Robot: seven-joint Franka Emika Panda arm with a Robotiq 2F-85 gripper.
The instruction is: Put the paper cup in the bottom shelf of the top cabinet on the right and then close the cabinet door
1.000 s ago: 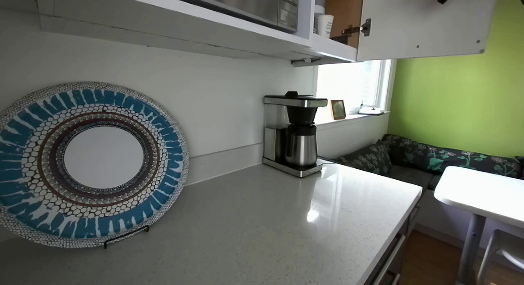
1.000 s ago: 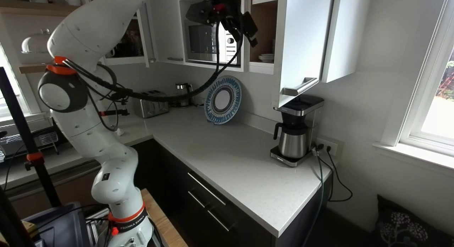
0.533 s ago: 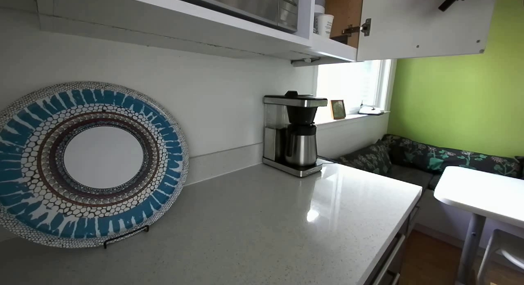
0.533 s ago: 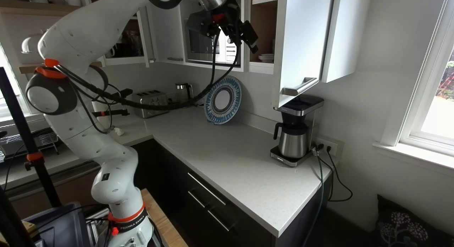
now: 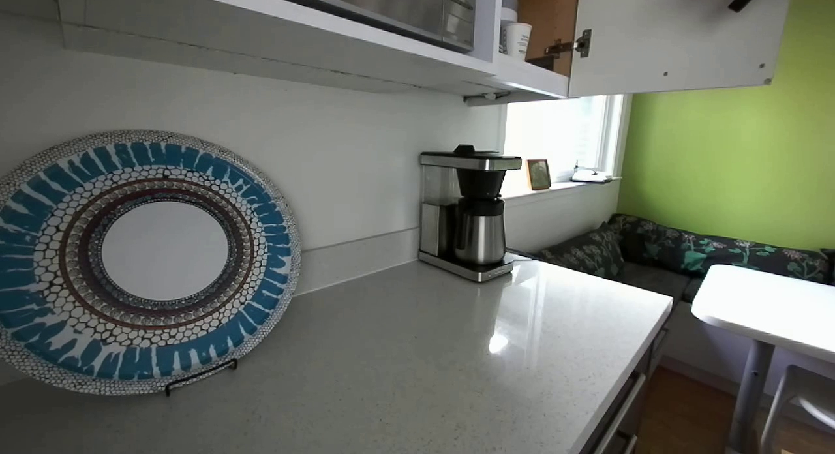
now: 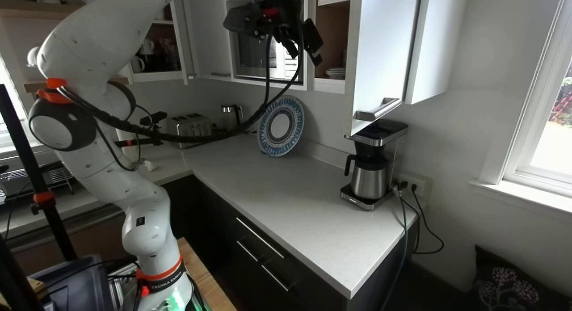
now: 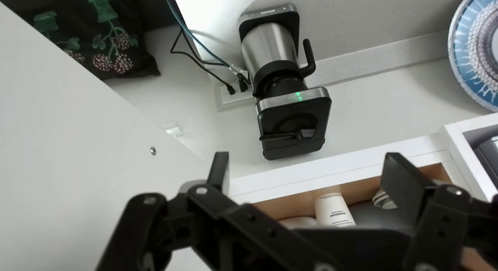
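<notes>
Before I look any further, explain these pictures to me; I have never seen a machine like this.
The machine is a white robot arm with black fingers at its end. Two views look on from outside the machine. The wrist view is shot from the arm itself, past its fingers, and shows the scene upside down. On the counter stand a coffee maker, a toaster and a plate propped on edge. Above hangs a cabinet with its door open; inside, upright, stands a paper cup. Nothing is held: the fingers are spread apart.
</notes>
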